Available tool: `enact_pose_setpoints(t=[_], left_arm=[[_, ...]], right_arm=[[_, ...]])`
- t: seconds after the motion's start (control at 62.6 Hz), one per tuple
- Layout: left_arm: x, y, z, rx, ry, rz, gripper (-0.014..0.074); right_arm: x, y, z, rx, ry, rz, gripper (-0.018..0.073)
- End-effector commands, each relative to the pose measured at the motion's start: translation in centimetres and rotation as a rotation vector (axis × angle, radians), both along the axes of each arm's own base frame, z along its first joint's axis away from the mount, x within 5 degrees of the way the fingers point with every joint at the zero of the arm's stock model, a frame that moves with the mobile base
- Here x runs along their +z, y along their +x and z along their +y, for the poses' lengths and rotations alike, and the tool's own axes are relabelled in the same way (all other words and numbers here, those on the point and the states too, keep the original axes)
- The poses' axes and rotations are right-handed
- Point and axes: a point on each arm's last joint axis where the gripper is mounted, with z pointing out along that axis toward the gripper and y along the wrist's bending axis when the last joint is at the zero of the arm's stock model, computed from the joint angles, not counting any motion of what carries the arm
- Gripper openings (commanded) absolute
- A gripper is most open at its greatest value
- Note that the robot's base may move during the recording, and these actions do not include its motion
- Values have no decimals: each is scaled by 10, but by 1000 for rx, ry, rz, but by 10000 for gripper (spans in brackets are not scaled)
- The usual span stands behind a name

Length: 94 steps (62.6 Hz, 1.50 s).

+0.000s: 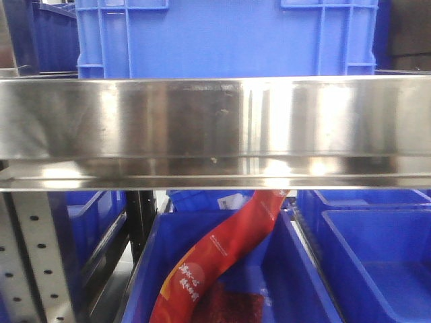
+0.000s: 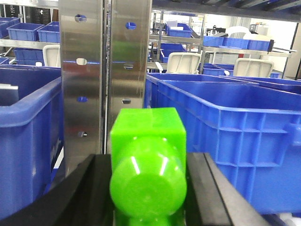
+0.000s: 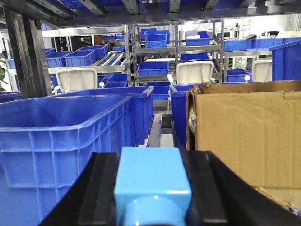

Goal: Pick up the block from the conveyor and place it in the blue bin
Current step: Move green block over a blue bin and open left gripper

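In the left wrist view, a bright green block [image 2: 146,165] with a square body and a round knob facing the camera sits between two black fingers [image 2: 89,193]; my left gripper [image 2: 148,160] is shut on it. Just right of it stands a large blue bin [image 2: 225,141]. In the right wrist view, my right gripper [image 3: 151,160] is shut on a light blue block [image 3: 151,176] of the same shape. Its black fingers [image 3: 96,188] press on both sides, and a blue bin [image 3: 61,136] is at the left. The conveyor is out of view.
A wide stainless steel rail [image 1: 215,128] crosses the front view, with a blue crate [image 1: 225,37] behind it and blue bins [image 1: 377,256] below, one holding a red packet [image 1: 215,256]. A steel post [image 2: 106,70] rises ahead of the left gripper. A cardboard box [image 3: 244,136] stands right of the right gripper.
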Motion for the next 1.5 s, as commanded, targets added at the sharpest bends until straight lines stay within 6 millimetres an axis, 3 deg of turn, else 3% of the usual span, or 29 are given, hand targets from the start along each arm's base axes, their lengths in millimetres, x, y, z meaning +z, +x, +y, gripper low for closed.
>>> enact_pose_setpoints(t=[0.0, 1.342, 1.486], left_arm=[[5, -1, 0, -1, -17, -31, -111], [8, -1, 1, 7, -20, -68, -111], [22, 0, 1, 12, 46, -70, -111]], right_arm=[[1, 0, 0, -6, -8, -18, -162], [2, -1, 0, -6, -6, -27, -162], [17, 4, -1, -18, 3, -121, -162]])
